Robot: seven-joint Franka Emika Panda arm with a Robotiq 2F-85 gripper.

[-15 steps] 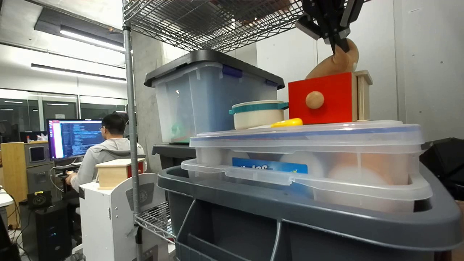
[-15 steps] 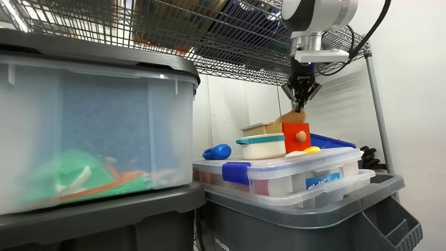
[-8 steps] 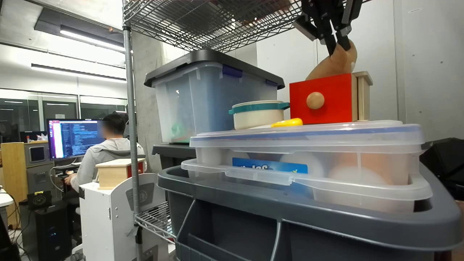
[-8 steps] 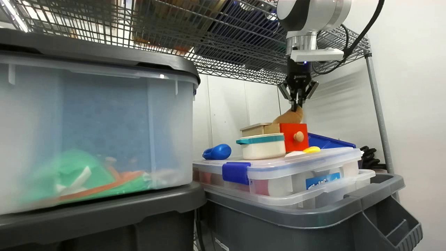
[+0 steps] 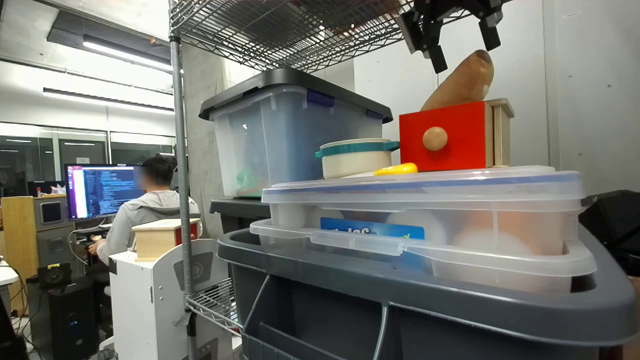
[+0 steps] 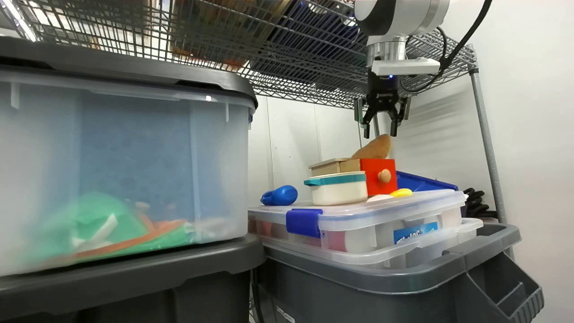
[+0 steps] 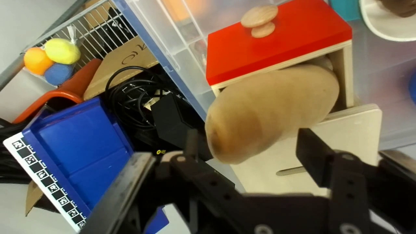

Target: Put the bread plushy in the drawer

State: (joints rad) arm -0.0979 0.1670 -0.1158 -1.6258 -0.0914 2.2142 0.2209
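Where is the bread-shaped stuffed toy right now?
In both exterior views, the bread plushy is right of centre, slanting up from the open drawer behind its red front, just below the open gripper.

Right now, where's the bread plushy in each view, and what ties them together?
In an exterior view, bread plushy at upper right.
In an exterior view, bread plushy right of centre.
In the wrist view, bread plushy just right of centre, large.
Shared landmark: the drawer, red-fronted, in all three.

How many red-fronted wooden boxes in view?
2: the drawer atop the low clear bin, and a box on the white cabinet in the background, partly behind the shelf pole. More could be hidden.
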